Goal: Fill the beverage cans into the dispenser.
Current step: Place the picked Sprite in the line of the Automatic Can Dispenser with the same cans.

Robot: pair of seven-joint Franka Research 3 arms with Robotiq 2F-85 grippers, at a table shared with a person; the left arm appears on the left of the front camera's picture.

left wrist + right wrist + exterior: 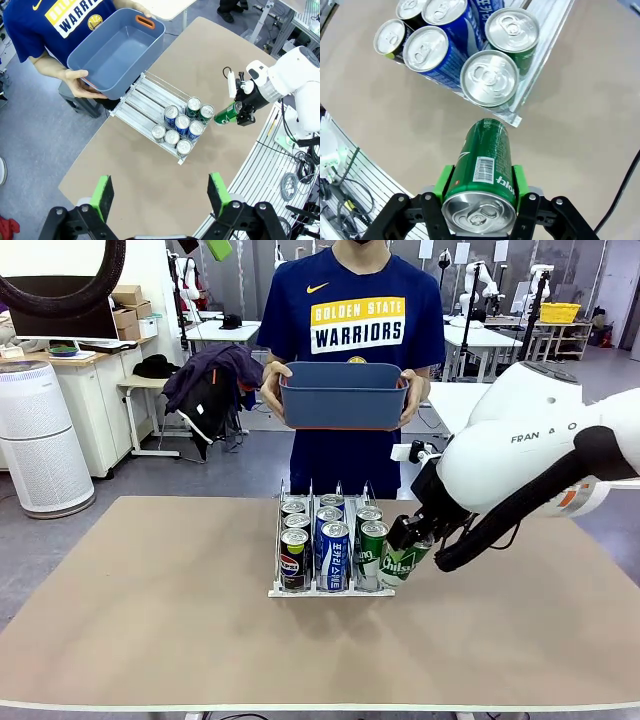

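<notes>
Front view: eight cans (333, 540) stand in the dispenser (275, 591); the right gripper (408, 540) clamps a green can (404, 562) just beside it, not yet loaded. The left gripper (160, 195) hangs wide open, empty; the person's tub (344, 394) looks empty.

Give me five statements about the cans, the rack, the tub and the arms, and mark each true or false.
1. The right gripper holds a green can. True.
2. That can stands upright in the rack. False: it is tilted, beside the rack's right side.
3. The person holds a blue tub with both hands. True.
4. The left gripper grips a black can. False: its jaws are open and hold nothing.
5. The rack's front cans are all green. False: black, blue and green.
</notes>
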